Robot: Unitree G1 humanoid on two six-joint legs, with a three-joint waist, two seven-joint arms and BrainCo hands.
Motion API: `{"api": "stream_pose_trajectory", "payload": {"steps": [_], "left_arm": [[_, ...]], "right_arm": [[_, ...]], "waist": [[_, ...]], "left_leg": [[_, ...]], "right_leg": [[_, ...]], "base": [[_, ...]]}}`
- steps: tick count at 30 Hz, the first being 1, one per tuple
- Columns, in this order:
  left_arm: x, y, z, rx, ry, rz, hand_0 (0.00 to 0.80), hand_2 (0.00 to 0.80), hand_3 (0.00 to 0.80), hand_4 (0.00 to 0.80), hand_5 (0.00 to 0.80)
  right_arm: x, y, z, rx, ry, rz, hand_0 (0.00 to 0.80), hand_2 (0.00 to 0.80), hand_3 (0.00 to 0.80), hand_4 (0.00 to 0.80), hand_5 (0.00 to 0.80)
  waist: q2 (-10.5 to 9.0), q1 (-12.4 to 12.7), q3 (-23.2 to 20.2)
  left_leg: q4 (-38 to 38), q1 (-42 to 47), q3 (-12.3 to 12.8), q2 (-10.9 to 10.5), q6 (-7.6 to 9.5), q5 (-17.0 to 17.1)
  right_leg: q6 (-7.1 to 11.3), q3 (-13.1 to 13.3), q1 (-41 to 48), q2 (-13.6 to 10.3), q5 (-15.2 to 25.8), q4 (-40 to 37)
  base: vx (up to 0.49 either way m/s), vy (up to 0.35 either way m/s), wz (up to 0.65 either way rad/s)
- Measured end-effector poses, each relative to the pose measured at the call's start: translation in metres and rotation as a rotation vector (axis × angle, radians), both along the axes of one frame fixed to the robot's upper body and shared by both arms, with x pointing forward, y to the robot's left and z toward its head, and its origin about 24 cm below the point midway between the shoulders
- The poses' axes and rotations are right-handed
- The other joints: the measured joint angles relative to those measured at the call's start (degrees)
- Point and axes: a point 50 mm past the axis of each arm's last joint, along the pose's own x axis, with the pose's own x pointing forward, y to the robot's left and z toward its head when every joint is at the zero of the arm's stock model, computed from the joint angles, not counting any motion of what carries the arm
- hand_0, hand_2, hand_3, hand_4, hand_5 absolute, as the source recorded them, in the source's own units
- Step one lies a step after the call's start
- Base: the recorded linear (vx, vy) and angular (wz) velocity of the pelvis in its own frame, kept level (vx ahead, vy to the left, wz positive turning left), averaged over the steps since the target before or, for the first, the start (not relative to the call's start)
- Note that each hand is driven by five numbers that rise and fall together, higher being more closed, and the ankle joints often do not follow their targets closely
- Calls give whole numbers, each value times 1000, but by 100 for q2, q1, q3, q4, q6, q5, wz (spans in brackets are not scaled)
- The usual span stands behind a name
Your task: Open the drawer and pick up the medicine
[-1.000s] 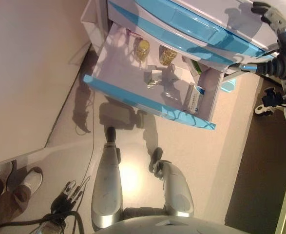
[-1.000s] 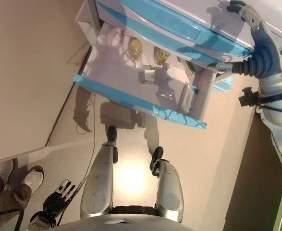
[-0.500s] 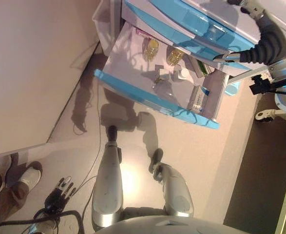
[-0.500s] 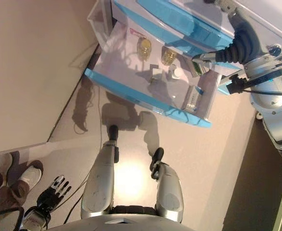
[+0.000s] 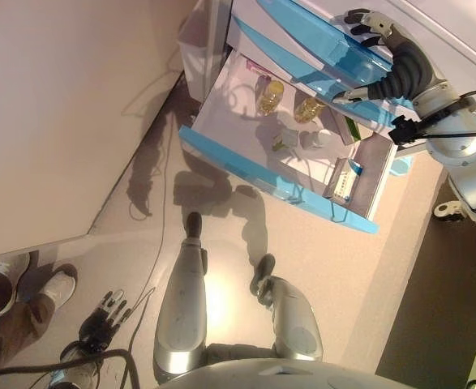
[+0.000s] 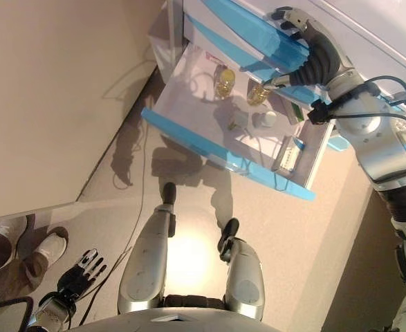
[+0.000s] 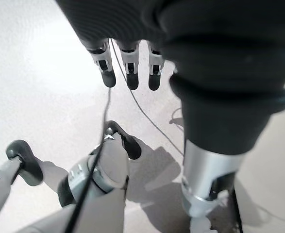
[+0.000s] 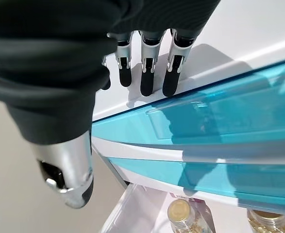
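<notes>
Right robot hand [image 6: 294,22] is raised over the cabinet's [image 5: 432,24] closed upper blue drawers [image 5: 319,36], fingers [image 8: 147,77] straight, apart, holding nothing. Bottom drawer [image 5: 278,174] is pulled out w/ medicine in it: two bottles [image 5: 272,96] at the back, a box [image 5: 343,180] near the front corner. Left robot hand [image 5: 100,320] hangs low by the floor [image 5: 124,235], fingers relaxed. Right wrist view shows two bottle caps [image 8: 179,211]; eye views show a person's shoes [image 5: 59,285].

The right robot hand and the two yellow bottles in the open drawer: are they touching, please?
Apart. In the left eye view the right robot hand is above the closed blue drawer fronts, while the yellow bottles stand in the open drawer below.
</notes>
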Motion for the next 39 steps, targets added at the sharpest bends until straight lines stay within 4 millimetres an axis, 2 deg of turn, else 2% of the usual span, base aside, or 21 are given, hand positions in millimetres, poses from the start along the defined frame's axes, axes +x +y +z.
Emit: {"api": "stream_pose_trajectory", "payload": {"steps": [6, 14, 21, 23, 27, 29, 39], "left_arm": [[2, -2, 0, -4, -4, -5, 0, 0, 0, 0, 0], [3, -9, -3, -34, -2, -11, 0, 0, 0, 0, 0], [7, -20, -6, -56, -9, -39, 0, 0, 0, 0, 0], [7, -25, -8, -71, -7, -41, 0, 0, 0, 0, 0], [7, -30, -10, -85, -9, -41, 0, 0, 0, 0, 0], [8, -31, -10, -86, -11, -41, 0, 0, 0, 0, 0], [10, -35, -10, -91, -16, -50, 0, 0, 0, 0, 0]], "right_arm": [[5, 4, -1, -21, -4, -9, 0, 0, 0, 0, 0], [8, 5, -4, -56, 0, -26, 0, 0, 0, 0, 0], [4, 10, 0, -118, -49, -21, 0, 0, 0, 0, 0], [3, 12, 1, -132, -65, -11, 0, 0, 0, 0, 0], [-2, 18, 1, -149, -86, 16, 0, 0, 0, 0, 0], [-4, 21, 2, -166, -100, 28, 0, 0, 0, 0, 0], [-9, 26, 2, -192, -115, 27, 0, 0, 0, 0, 0]], "waist": [[50, 43, 29], [117, 74, 50], [324, 86, 46], [380, 85, 48], [382, 48, 47], [383, 38, 47], [378, 28, 45]], "left_leg": [[-199, -61, -3, -34, -4, 1], [-309, -17, -25, -104, -47, 30], [-329, -43, -78, -98, -50, 32], [-324, -43, -92, -107, -114, 74], [-306, -39, -133, -123, -141, 103], [-304, -31, -154, -127, -117, 222], [-311, -34, -186, -173, -103, 228]], "right_leg": [[-6, -48, -25, 33, -73, -270], [-30, 63, -20, 8, -52, -333], [-29, 65, -98, 33, -53, -320], [-39, 65, -99, 43, -46, -308], [-50, 74, -100, 54, -41, -314], [-48, 110, -103, 78, -39, -281], [-25, 135, -130, 46, -61, -239]], "base": [[-5, 44, 5], [1, 22, 1], [-3, 3, -2], [-12, 7, -9], [-12, 2, -8], [-8, 6, -10], [-1, 1, -1]]}}
